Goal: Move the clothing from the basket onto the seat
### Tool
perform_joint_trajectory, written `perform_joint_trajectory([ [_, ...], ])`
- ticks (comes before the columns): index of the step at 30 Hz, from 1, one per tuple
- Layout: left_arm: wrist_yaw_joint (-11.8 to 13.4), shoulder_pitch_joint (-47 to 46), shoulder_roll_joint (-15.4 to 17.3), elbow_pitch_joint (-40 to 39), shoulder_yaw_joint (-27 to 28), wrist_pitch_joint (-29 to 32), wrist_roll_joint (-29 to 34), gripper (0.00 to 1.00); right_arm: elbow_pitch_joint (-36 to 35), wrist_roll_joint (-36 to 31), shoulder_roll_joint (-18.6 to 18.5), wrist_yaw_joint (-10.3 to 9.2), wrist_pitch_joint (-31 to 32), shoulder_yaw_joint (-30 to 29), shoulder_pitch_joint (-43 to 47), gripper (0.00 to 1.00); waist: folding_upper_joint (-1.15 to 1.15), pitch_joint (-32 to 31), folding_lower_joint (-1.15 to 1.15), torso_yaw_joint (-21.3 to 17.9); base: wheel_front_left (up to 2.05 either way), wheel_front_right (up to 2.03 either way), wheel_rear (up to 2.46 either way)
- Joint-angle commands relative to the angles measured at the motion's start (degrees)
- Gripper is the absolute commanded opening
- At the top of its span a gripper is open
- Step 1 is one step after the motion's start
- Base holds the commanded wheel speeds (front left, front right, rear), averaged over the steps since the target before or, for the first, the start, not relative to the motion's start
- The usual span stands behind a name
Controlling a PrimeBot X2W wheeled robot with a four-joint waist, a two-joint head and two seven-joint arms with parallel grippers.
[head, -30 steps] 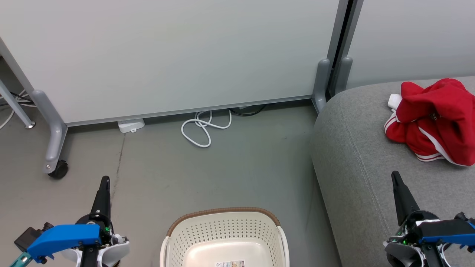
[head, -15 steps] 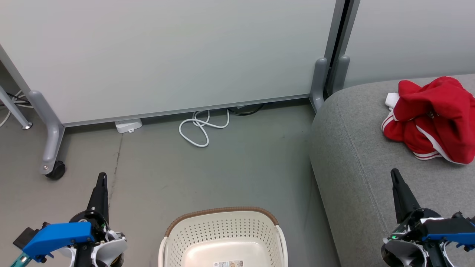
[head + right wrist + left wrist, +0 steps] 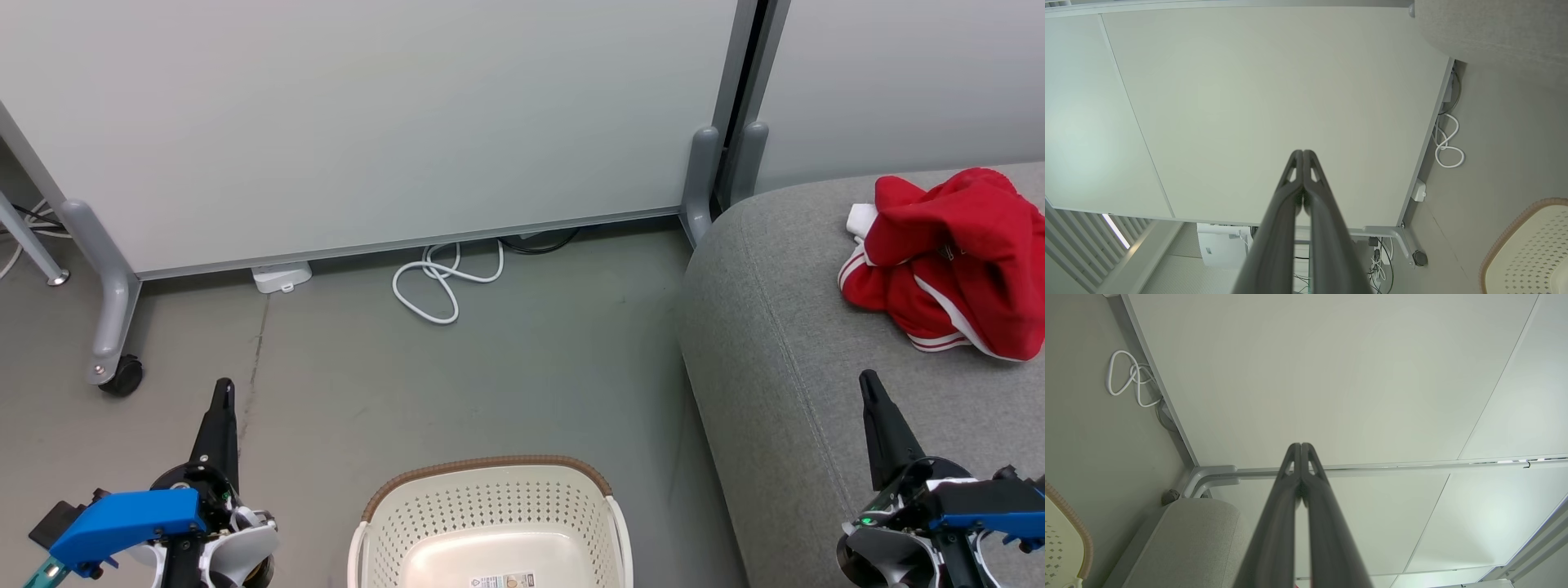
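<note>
**Right tool** (image 3: 867, 377): The two fingers are pressing together tip to tip, clenched on nothing. It is hanging over the near part of the seat (image 3: 784, 359).

**Left tool** (image 3: 222, 384): It is likewise clenched and carrying nothing, hanging over the bare floor (image 3: 490, 376).

**Clothing** (image 3: 955, 261): It is lying bunched on the seat, ahead of the right tool's tip and a little to its outer side. It is well apart from that tip and touching neither tool. Whether the heap is holding one garment or two cannot be told.

**Basket** (image 3: 490, 467): It is sitting on the floor between the two tools, behind their tips. The part in view is showing only a bare bottom with a label (image 3: 506, 581) (the nearest part is being cut off by the frame edge).

**Step in hand, as a judgement:** The transfer is looking finished, or is at its closing check.
- The hidden near part of the basket is worth checking before the job is called complete.
- The right tool is best kept raised and clear of the heap, so that no finger is snagging a fold and dragging it toward the seat's rounded edge.
- For any further reach, the fingers are best spread above the basket before descending.

**Orientation of the clothing:** The heap is crumpled and is giving no clean axis. Its broadest span is running slantwise, from a white patch at the far inner corner to a striped hem at the end nearest the right tool.
</note>
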Motion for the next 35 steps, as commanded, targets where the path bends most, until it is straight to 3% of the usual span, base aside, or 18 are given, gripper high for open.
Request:
perform_joint_trajectory([
  [1, -0.2, -0.6, -0.11, -0.25, 0.17, 0.22, -0.13, 0.0, 0.13, 0.13, -0.36, 0.03, 0.16, -0.12, -0.69, 0.0, 0.0, 0.0, 0.0, 0.0, 0.0, 0.0, 0.0],
  [35, -0.2, -0.59, -0.11, -0.26, 0.15, 0.21, -0.15, 0.0, 0.12, 0.14, -0.36, 0.03, 0.15, -0.11, -0.69, 0.0, 0.0, 0.0, 0.0, 0.0, 0.0, 0.0, 0.0],
])
